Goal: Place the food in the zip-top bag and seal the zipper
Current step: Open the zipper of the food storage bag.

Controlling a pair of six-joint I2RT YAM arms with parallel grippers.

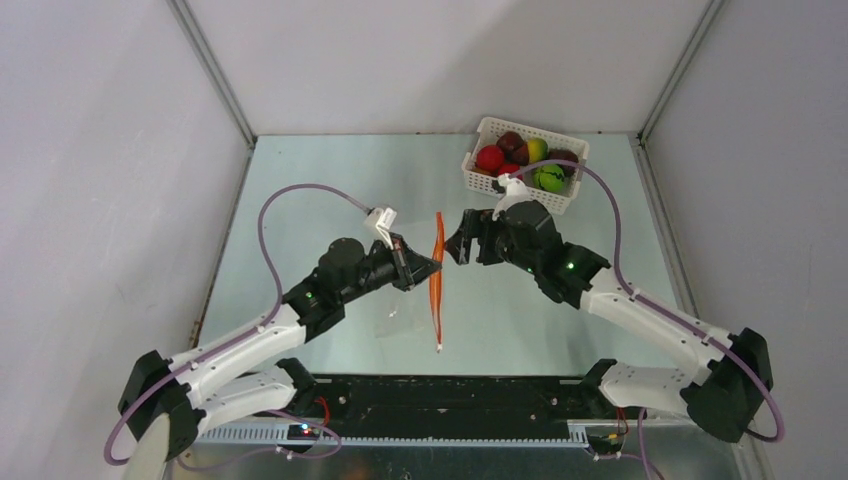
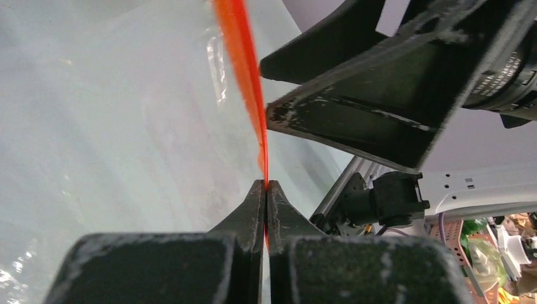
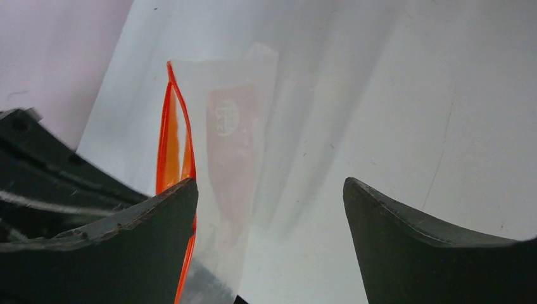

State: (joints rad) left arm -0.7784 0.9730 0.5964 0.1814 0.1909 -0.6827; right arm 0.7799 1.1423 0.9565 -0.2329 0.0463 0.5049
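From above, the left gripper (image 1: pixel 428 268) is clamped on the zipper (image 1: pixel 437 290), holding it on edge, with the clear bag (image 1: pixel 398 320) trailing toward the left arm. The zipper's long axis runs from the arms' side toward the far wall. The right gripper (image 1: pixel 458 247) stands spread and empty just right of the strip, the nearer free tool, while the food (image 1: pixel 520 155) sits in the basket (image 1: pixel 478 181), well apart at the far right. In the left wrist view the left gripper (image 2: pixel 266 185) is pressed tight on the orange zipper (image 2: pixel 244 57), which runs straight away from it, and the right gripper's fingers (image 2: pixel 354 120) sit just beside the strip. In the right wrist view the right gripper (image 3: pixel 270 183) has its jaws wide, and the zipper (image 3: pixel 170 139) lies beside one finger with its two lips slightly parted and the bag (image 3: pixel 244 145) beyond; the mouth likely faces this gripper
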